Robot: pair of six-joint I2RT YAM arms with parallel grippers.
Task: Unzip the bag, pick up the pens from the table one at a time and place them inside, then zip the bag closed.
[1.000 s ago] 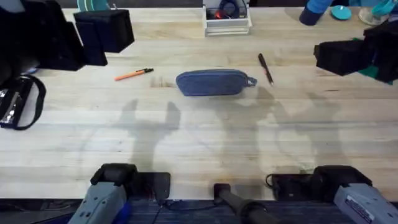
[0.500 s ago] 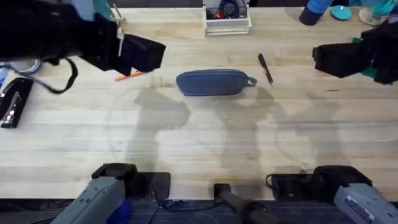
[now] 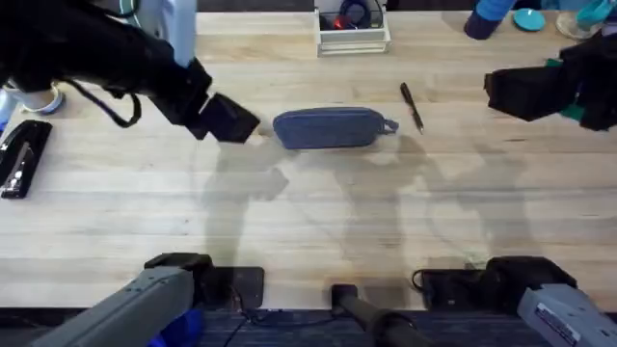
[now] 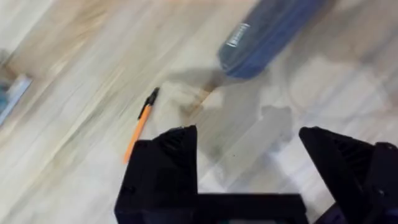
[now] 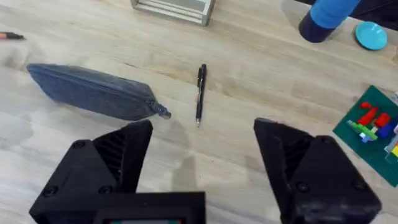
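On the table (image 3: 318, 222), bag (image 3: 328, 128) lies just right of L gripper (image 3: 231, 123), both grippers' jaws agape, R gripper (image 3: 501, 89) well apart.

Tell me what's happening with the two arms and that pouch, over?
Left gripper open, empty, near the bag. Right gripper open, empty. Bag zipped; orange pen and black pen on the table. Nothing blocking.

A blue-grey pouch (image 3: 330, 128) lies zipped on the counter (image 3: 308, 222), an orange pen (image 4: 140, 123) at one end, a black pen (image 3: 412, 105) at the other.

Bright, even overhead light casts soft arm shadows on the table (image 3: 318, 212); the left wrist view is motion-blurred.
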